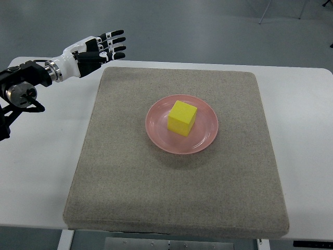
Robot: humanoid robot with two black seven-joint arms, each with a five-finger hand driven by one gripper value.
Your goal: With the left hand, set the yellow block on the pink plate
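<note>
The yellow block (182,117) sits on the pink plate (156,130) at the middle of the grey mat (130,177) on the table (36,172); the left hand (99,49) hovers over the table's far left corner, fingers spread, empty.

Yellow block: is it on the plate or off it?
On. The block sits inside the pink plate, and the left hand is far away, holding nothing.

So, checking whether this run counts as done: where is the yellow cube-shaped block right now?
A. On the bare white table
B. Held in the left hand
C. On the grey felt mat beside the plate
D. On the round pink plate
D: the yellow cube-shaped block sits on the round pink plate, while the left hand is open, off at the mat's far-left corner.
</note>
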